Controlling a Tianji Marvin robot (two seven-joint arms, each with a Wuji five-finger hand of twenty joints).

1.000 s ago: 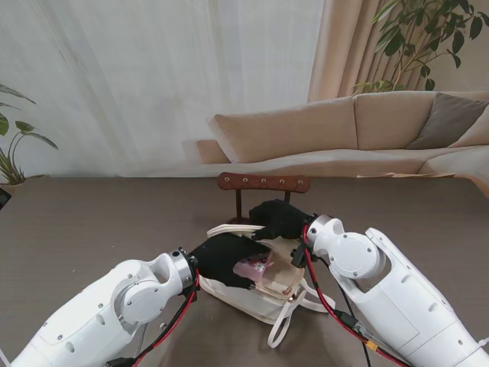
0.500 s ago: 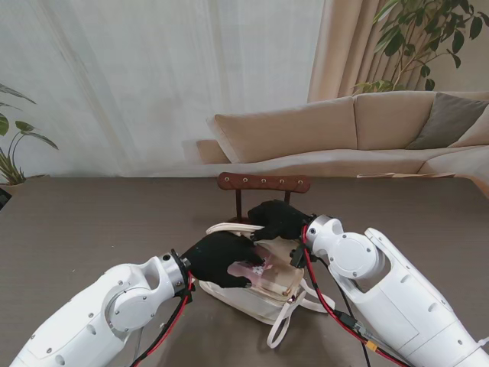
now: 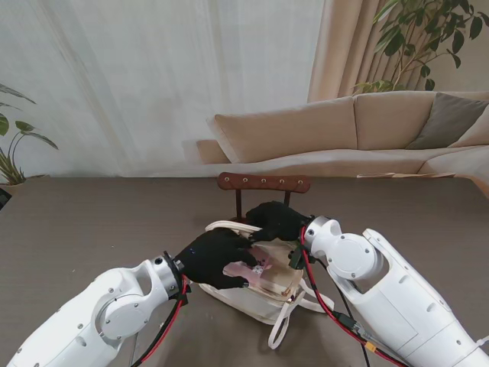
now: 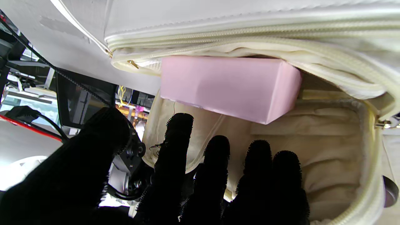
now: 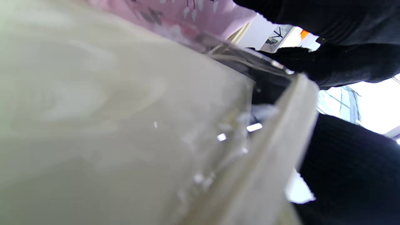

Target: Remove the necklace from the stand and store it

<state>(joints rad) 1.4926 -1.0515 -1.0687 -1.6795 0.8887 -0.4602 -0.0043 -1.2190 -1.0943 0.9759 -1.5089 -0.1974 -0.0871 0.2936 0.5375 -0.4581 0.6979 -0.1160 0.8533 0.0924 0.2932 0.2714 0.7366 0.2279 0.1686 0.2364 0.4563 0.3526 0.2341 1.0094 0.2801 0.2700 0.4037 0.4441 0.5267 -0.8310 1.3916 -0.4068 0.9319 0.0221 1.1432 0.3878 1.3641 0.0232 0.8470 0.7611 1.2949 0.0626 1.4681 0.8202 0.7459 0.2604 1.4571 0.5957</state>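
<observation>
The left hand (image 3: 216, 256) is hovering with fingers (image 4: 175, 147) spread, gripping nothing, over the open cream pouch (image 3: 263, 294) holding a pink box (image 4: 229, 87), while the right hand (image 3: 276, 220) is bracing its far rim, grip unclear; the necklace is not discernible, so it may snag the zipper.

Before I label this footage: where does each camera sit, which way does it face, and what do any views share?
Stand view: above the shoulders, looking down at the table; both white arms, left hand and right hand at the cream bag, wooden stand behind.
Left wrist view: along the black fingers into the open bag, pink box inside.
Right wrist view: pressed against blurred cream fabric; black glove shows.
Shared: the bag and pink box appear in all three.
</observation>
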